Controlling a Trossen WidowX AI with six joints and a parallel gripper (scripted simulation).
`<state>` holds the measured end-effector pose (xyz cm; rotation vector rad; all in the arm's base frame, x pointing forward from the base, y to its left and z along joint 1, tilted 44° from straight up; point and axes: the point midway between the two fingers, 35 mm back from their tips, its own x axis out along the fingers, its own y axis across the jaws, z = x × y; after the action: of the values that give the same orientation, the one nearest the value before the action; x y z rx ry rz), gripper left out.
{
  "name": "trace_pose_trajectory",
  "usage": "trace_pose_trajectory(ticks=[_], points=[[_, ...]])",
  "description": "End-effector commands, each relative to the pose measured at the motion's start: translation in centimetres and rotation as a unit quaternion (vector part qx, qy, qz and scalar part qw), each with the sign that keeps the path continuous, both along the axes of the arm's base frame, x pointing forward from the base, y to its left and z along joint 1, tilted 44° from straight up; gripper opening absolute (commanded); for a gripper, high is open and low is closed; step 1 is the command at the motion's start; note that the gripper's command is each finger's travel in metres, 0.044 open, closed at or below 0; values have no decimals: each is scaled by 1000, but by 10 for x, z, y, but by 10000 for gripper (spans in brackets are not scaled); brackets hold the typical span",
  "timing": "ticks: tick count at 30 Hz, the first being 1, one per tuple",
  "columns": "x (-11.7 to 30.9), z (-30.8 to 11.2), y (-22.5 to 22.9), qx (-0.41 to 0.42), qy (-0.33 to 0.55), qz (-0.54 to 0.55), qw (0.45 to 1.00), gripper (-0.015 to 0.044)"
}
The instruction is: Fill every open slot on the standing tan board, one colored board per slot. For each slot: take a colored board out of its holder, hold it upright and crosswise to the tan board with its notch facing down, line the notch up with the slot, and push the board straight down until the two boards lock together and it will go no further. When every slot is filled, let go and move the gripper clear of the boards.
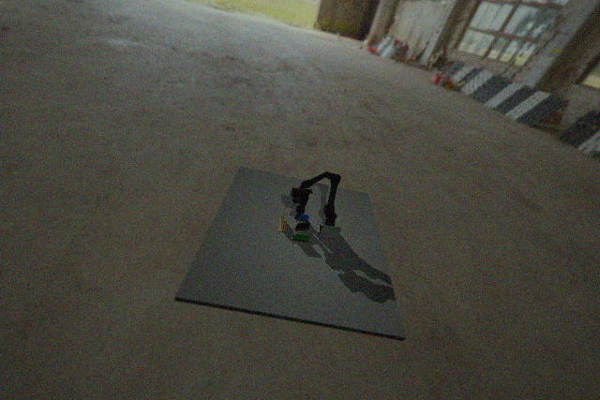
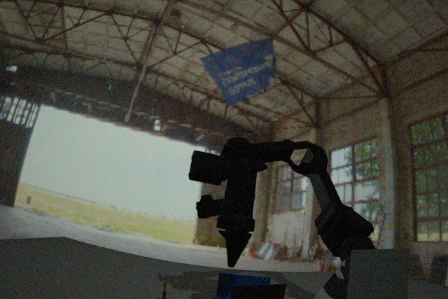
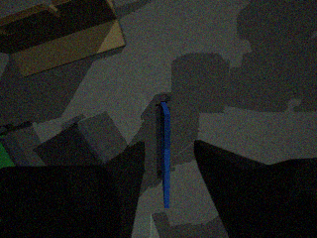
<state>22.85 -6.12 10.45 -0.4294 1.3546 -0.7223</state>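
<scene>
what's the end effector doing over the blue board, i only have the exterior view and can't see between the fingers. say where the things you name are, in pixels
Observer: The wrist view shows the end effector (image 2: 232, 265) (image 3: 169, 146) open, with the blue board (image 2: 225, 284) (image 3: 166, 156) lined up in the gap, a finger to each side.
Operator: is green around, it's not in my picture
Observer: Yes, the top view has the green board (image 1: 301, 237) (image 3: 4, 158) on the grey mat (image 1: 271, 284).
Operator: and the tan one, i get just a thin edge
Observer: The wrist view shows part of the tan board (image 1: 281, 224) (image 2: 164, 286) (image 3: 69, 52) at the top left.
</scene>
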Motion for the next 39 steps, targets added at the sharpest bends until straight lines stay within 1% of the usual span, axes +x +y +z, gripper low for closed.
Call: trace_pose_trajectory(ticks=[1,38,39], points=[[-2,-5,-5,-3,4,1,1000,186],[0,-46,-44,-4,3,1,1000,186],[0,-46,-44,-4,3,1,1000,160]])
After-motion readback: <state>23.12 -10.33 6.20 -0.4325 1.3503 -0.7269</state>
